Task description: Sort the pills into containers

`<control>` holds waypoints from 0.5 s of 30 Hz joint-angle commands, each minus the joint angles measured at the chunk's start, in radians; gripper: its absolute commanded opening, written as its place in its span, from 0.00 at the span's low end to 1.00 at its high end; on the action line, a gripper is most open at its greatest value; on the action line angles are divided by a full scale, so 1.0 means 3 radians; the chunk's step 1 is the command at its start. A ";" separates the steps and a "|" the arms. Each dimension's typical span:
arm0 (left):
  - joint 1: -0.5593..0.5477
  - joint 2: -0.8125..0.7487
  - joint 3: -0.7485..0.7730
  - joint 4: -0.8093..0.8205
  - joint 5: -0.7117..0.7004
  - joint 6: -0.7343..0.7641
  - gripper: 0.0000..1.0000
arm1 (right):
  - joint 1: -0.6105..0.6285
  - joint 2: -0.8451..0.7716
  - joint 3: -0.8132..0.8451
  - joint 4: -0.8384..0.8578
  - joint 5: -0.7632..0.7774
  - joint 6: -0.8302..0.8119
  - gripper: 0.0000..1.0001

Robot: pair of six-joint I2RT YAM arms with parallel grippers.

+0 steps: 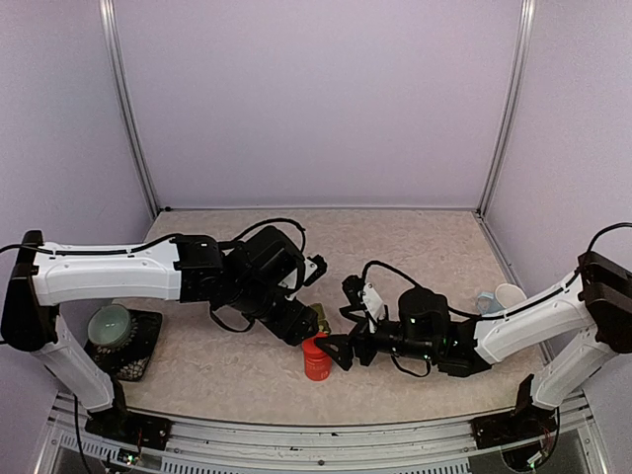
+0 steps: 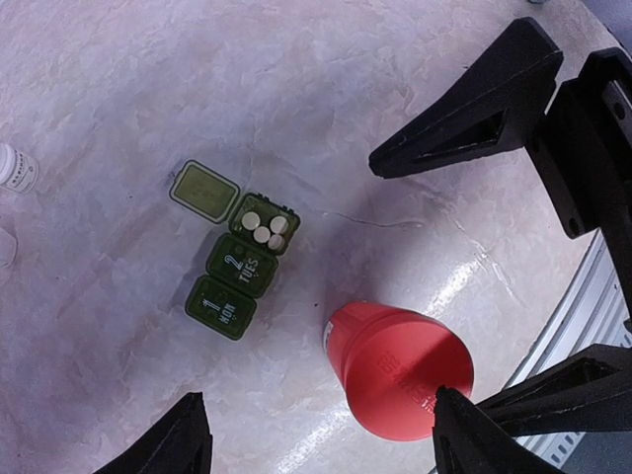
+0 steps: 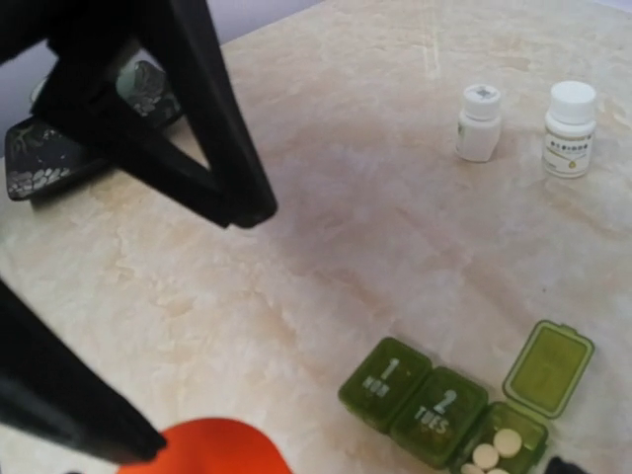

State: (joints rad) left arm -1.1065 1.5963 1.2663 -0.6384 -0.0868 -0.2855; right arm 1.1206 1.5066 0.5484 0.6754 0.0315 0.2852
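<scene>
While both hang above the middle of the table, the left end effector [image 2: 318,400] stands mostly open and empty, and the right end effector [image 3: 197,331] gapes wide, also empty. Below them the green pill box [image 2: 237,262] lies just far of a red cup [image 2: 395,370], its end compartment open with white pills [image 2: 265,229] inside. The box looks light, stiff and apt to slide. Pinching a thin lid [image 2: 204,188] at its front lip seems safest. The marbled beige table [image 2: 118,89] looks smooth, and lilac walls [image 1: 316,99] enclose it.

- From above, I see only a sliver of the containers [image 1: 321,317] behind the left arm [image 1: 259,277].
- My right wrist view's bottom edge crops the red cup [image 3: 209,447].
</scene>
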 commanded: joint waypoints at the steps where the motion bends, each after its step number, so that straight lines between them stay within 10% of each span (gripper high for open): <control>1: 0.0002 0.0010 -0.0066 0.0070 0.0007 0.0001 0.75 | -0.0022 -0.0039 0.0023 -0.0017 0.0088 -0.0039 1.00; 15: 0.0040 -0.0005 -0.0169 0.0119 0.0061 0.0026 0.75 | -0.0028 0.0287 -0.0084 -0.0117 0.0331 -0.0101 1.00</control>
State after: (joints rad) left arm -1.0996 1.5959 1.2293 -0.6216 -0.0826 -0.2848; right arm 1.1164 1.5730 0.5690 0.6762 0.1062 0.2546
